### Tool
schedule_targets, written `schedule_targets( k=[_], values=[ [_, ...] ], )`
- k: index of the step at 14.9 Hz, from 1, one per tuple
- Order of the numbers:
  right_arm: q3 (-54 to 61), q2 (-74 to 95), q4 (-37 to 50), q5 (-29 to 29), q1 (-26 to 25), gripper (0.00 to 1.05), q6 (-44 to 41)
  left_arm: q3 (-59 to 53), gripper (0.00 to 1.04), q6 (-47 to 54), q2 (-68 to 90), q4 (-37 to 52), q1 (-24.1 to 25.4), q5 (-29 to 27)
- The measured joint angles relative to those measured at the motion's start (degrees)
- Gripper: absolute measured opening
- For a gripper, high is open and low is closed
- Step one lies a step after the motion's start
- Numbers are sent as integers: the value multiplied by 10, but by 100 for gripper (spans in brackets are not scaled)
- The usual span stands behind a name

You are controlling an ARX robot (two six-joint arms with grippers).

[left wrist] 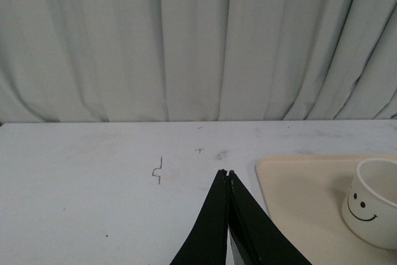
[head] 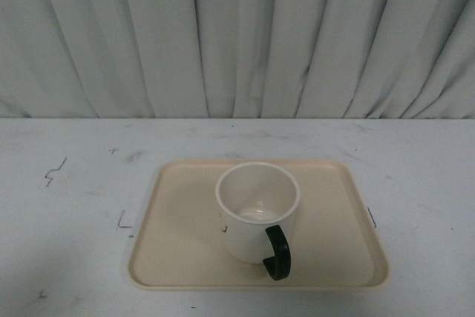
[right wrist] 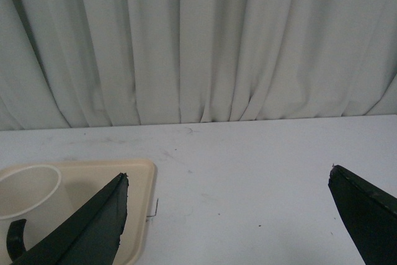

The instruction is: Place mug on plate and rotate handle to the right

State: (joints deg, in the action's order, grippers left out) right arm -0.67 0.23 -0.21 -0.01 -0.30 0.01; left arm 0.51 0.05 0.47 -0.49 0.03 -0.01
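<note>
Watching the mug standing upright near the middle of the plate, open mouth facing up, inside looking empty. Noting the handle sticking out toward the camera in the front view and leaning slightly to the robot's right, not pointing squarely right. Catching the smiley face in the left wrist view, printed on the side of the mug facing the left arm. Finding the plate lying flat on the white table, long side running left to right. Spotting a few small dark marks on the table left of the plate, and one just off its right edge. Seeing the left gripper sitting left of the plate, apart from the mug, fingers pressing together with nothing between them. Seeing the right gripper on the other side, jaws spreading wide and holding nothing, one finger overlapping the plate's corner in its own view. Taking in the pale pleated curtain hanging behind the table.
</note>
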Motion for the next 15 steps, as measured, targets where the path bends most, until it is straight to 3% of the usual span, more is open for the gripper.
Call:
schedule_targets(
  k=[1,2,3,5,7,9,10,11,15],
  values=[
    [0,0,0,0,0,98,0,0,2,0,0,3,0,0],
    [0,0,0,0,0,98,0,0,10,0,0,3,0,0],
    [0,0,0,0,0,98,0,0,28,0,0,3,0,0],
    [0,0,0,0,0,98,0,0,50,0,0,3,0,0],
    [0,0,-1,0,0,98,0,0,55,0,0,3,0,0],
    [-107,185,-205,-200,-66,98,-84,0,77,0,0,3,0,2],
    [-150,277,-212,-261,-44,98,-106,0,90,0,0,3,-1,-1],
    [-192,359,-176,-265,3,98,-117,0,100,0,0,3,-1,-1],
    [-330,661,-111,-134,111,98,-87,0,98,0,0,3,0,0]
  ],
)
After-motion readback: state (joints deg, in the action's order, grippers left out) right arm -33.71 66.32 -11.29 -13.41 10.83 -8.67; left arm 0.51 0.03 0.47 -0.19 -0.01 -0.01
